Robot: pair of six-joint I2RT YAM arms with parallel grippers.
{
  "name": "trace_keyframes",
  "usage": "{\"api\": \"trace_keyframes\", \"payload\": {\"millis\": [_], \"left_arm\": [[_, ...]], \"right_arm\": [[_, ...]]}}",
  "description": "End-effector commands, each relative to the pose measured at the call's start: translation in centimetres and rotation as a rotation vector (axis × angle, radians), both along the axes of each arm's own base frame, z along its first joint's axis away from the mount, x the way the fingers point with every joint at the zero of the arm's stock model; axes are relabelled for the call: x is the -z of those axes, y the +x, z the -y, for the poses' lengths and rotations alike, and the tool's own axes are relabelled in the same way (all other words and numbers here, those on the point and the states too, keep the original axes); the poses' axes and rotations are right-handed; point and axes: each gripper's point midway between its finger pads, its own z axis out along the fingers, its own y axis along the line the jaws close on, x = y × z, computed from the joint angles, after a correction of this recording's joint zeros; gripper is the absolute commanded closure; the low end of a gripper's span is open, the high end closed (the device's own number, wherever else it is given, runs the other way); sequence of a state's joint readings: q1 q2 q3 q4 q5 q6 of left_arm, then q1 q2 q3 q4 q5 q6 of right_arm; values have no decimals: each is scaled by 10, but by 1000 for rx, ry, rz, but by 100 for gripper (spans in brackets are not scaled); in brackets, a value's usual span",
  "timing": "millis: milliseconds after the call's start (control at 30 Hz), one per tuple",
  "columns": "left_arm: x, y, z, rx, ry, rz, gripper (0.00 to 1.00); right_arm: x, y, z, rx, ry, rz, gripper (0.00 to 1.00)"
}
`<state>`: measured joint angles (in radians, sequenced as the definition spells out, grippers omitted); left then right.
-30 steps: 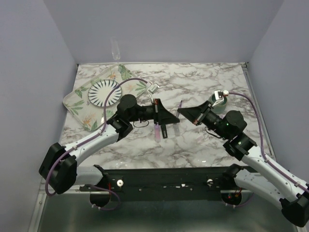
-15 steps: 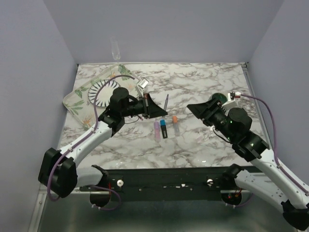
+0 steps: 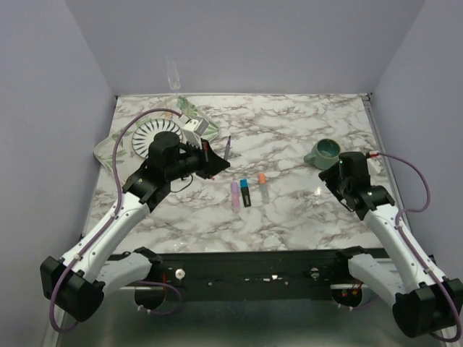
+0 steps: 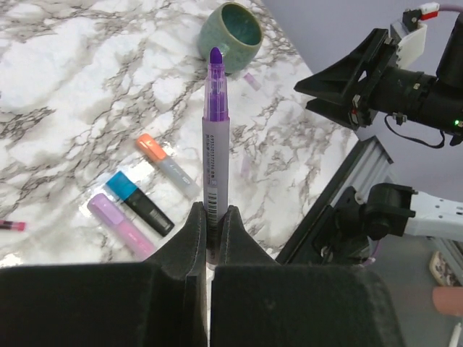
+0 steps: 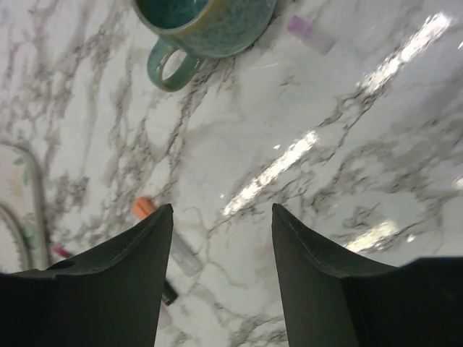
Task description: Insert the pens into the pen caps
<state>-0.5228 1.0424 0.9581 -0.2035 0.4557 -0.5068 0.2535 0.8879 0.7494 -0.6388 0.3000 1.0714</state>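
Cap [image 5: 309, 34] near mug [image 5: 210, 22], wrist views only

Counter [image 5: 318, 94]: marble-pattern top, polished, throws bright glare streaks. Mug [image 5: 217, 25]: teal speckled glaze, glossy, ceramic by look. Purple pen [image 4: 215, 137]: smooth translucent plastic barrel, printed label. Left hand [image 4: 213, 220] and right hand [image 5: 221, 213]: matt black plastic, no shine.
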Motion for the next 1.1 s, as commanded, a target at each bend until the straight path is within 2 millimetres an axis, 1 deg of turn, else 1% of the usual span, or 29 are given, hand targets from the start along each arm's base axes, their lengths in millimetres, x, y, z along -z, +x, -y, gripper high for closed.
{"api": "trace_keyframes", "payload": {"millis": [0, 33, 67, 100, 133, 167, 200, 233, 267, 333, 367, 400, 433, 467, 500, 533, 567, 600, 667, 733, 767, 967, 1000, 1067], "left_arm": [[11, 2, -17, -66, 66, 38, 100], [10, 1, -18, -70, 61, 45, 100], [12, 0, -18, -70, 60, 44, 100], [9, -1, -19, -72, 50, 52, 100], [7, -2, -18, -69, 41, 54, 100], [6, -3, -18, -66, 35, 55, 100], [4, -3, -17, -63, 28, 60, 100], [2, -4, -16, -57, 20, 58, 100], [2, -4, -16, -54, 18, 58, 100], [4, -6, -14, -45, 9, 49, 100], [8, -6, -14, -45, 8, 35, 100], [9, -6, -13, -48, 8, 30, 100], [10, -6, -13, -45, 7, 27, 100], [10, -6, -13, -46, 7, 23, 100], [10, -6, -12, -43, 6, 21, 100], [10, -6, -12, -42, 3, 22, 100], [10, -6, -11, -41, 3, 19, 100], [10, -7, -11, -37, 1, 16, 100], [13, -8, -10, -34, 2, 12, 100], [12, -8, -12, -39, 6, 18, 100], [11, -8, -12, -41, 7, 22, 100], [9, -7, -15, -56, 12, 34, 100], [9, -7, -14, -54, 12, 33, 100], [9, -6, -14, -55, 14, 33, 100]], "right_arm": [[1, 29, 27, -288, -392, 17, 39], [1, 42, 24, -358, -452, 12, 39], [7, 45, 25, -411, -491, -32, 39], [8, 48, 33, -463, -583, -77, 41], [8, 51, 37, -479, -622, -100, 41], [19, 54, 40, -512, -663, -142, 40], [21, 56, 48, -577, -752, -169, 40], [26, 59, 52, -600, -794, -192, 41], [33, 60, 60, -625, -827, -235, 41], [40, 60, 63, -705, -849, -254, 41], [47, 57, 65, -730, -835, -259, 41], [53, 55, 52, -810, -789, -209, 41], [54, 58, 49, -863, -815, -167, 41], [57, 59, 48, -875, -815, -147, 41], [66, 55, 51, -871, -811, -155, 41], [67, 60, 54, -851, -804, -144, 43], [69, 62, 64, -817, -780, -147, 44], [71, 64, 62, -833, -746, -134, 46], [76, 70, 62, -850, -730, -143, 48], [80, 74, 66, -849, -753, -160, 48], [85, 74, 74, -837, -746, -183, 49], [90, 84, 79, -830, -724, -173, 50], [98, 83, 82, -832, -720, -202, 50], [101, 86, 86, -817, -721, -215, 53]]}}
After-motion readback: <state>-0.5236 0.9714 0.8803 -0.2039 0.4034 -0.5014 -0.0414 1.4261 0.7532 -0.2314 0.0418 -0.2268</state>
